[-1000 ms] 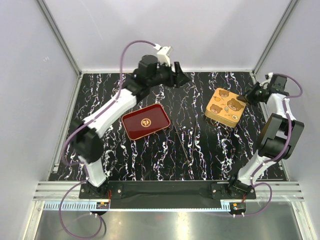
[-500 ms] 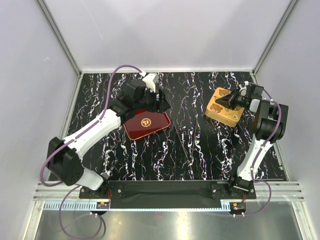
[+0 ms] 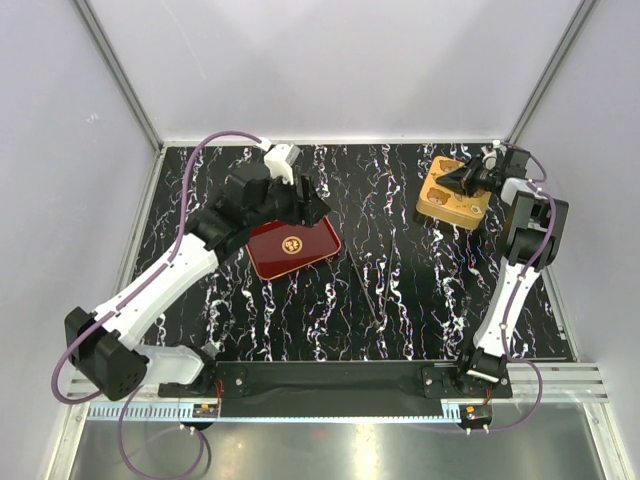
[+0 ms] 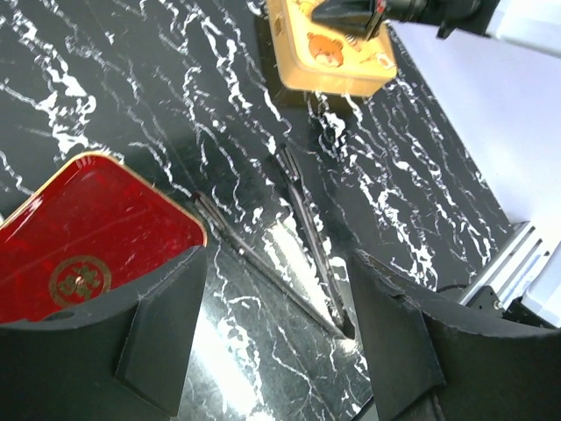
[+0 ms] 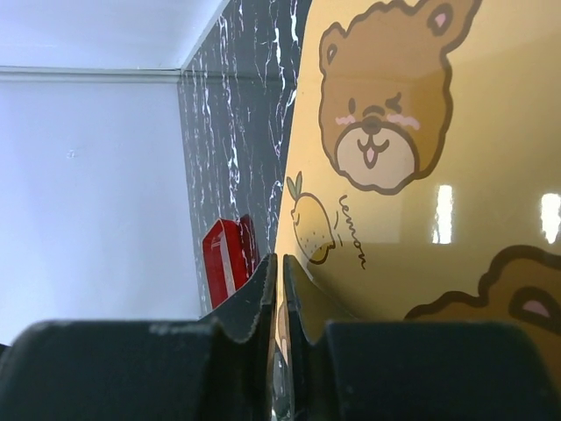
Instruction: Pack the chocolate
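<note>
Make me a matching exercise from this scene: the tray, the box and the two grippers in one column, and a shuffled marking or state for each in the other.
Column one:
1. red tray
2. yellow box
3. left gripper
4. right gripper

Column two:
A. shut
B. open
C. bear pictures on top
D. gold emblem in the middle

Pairs: 1-D, 2-C, 3-B, 4-A

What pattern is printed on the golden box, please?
Golden box: brown cartoon bears and a lemon; right wrist view.
</note>
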You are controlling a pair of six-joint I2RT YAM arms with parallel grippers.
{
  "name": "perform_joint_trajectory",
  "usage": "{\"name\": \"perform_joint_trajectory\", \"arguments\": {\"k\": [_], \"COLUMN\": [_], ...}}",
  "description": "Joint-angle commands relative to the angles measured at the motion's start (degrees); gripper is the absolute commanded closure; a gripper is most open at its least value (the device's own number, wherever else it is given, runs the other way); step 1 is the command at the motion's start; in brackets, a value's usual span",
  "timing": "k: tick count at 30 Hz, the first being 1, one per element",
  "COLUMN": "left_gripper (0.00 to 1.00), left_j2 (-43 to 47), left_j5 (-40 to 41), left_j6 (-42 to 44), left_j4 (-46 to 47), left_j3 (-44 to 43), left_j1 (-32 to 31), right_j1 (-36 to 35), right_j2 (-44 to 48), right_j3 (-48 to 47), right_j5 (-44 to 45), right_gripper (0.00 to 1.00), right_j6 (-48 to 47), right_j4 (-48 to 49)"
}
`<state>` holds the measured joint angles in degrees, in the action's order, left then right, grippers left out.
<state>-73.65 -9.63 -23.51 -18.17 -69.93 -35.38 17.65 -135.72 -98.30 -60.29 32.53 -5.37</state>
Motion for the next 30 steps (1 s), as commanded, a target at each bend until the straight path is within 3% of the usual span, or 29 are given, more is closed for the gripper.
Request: {"name": "perform_joint_trajectory", "arguments": {"k": [1, 6, 10, 11, 14, 15, 16, 20, 24, 26, 30], "left_gripper": [0.29, 0.29, 0.25, 0.25, 0.21, 0.18, 0.17, 0.11, 0.06, 0.01, 0.01], "left_j2": [2.45, 6.05, 8.25, 8.43, 9.57, 10.18, 11.5, 15.63, 20.46, 21.78, 25.73], "left_j5": [2.51, 2.77, 3.74, 4.7, 8.74, 9.01, 9.19, 9.28, 8.66, 9.36, 11.11], "left_j6": [1.44, 1.27, 3.45, 4.43, 7.07, 7.51, 7.77, 7.07, 6.55, 6.72, 6.98], "left_j4": [-1.07, -2.13, -5.11, -7.9, -12.92, -13.46, -13.81, -15.84, -16.45, -17.77, -18.65], "left_j3": [0.67, 0.76, -1.16, -3.78, -9.5, -10.39, -11.18, -13.56, -12.95, -12.34, -9.35], "left_j1": [0.13, 0.13, 0.13, 0.13, 0.13, 0.13, 0.13, 0.13, 0.13, 0.13, 0.13], "right_j1": [0.46, 0.37, -0.85, -1.3, -2.79, -3.32, -3.85, -10.24, -19.98, -21.77, -21.96], "right_j2": [-2.71, 2.73, 13.6, 15.73, 25.57, 27.86, 32.49, 43.94, 53.79, 61.43, 73.82], "right_j3": [0.03, 3.46, 3.73, 3.21, 1.27, 0.92, 0.74, 0.3, 2.57, 10.79, 20.42], "right_j5": [4.3, 3.61, 5.18, 5.62, 13.51, 15.8, 17.12, 28.27, 45.82, 45.8, 48.14], "right_gripper": [0.87, 0.86, 0.81, 0.7, 0.54, 0.14, 0.01, 0.0, 0.0, 0.0, 0.0], "right_j6": [-5.37, -5.99, -6.69, -8.26, -9.33, -9.33, -9.33, -9.42, -11.44, -12.05, -10.83], "right_j4": [-4.66, -5.71, -11.14, -13.42, -21.6, -22.66, -25.54, -33.11, -40.24, -38.5, -37.69]}}
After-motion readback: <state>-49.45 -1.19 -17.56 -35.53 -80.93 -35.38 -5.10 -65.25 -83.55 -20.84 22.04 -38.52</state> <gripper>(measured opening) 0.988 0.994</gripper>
